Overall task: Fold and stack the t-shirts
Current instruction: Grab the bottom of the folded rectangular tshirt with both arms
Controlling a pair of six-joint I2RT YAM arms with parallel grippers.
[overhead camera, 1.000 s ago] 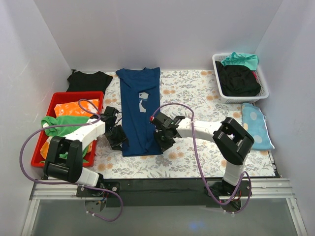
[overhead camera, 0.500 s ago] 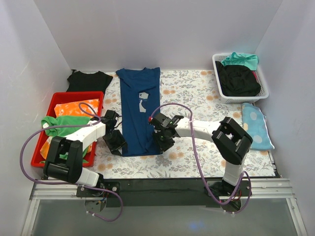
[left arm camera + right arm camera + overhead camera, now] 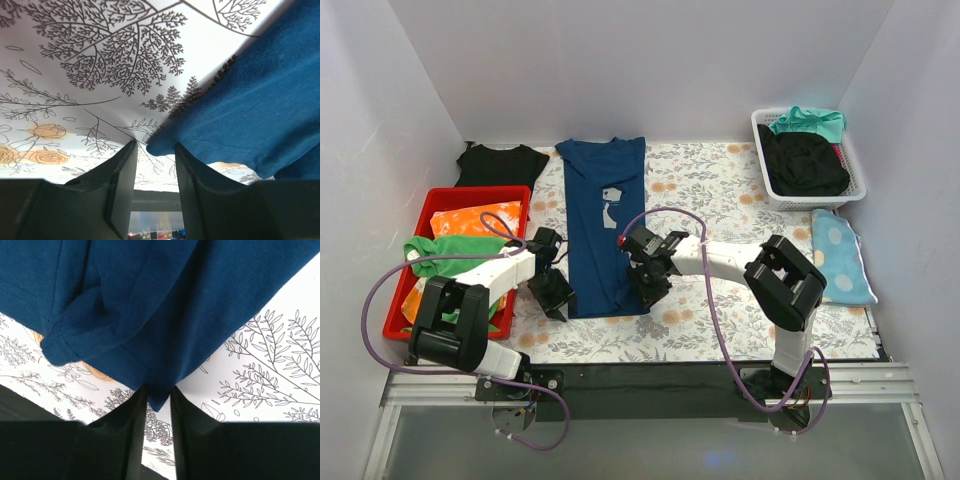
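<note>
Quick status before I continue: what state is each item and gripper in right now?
navy t-shirt: folded into a long strip, lying flat.
left gripper: fingers open, shirt's near corner at their tips.
right gripper: fingers nearly closed around the other near corner; grip unclear.
black t-shirt: folded, behind the red bin.
white basket: holds black garment and teal garment, crumpled.
red bin: holds orange cloth and green cloth.

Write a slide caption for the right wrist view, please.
Right gripper straddling a hem corner of the navy t-shirt on the floral table.
</note>
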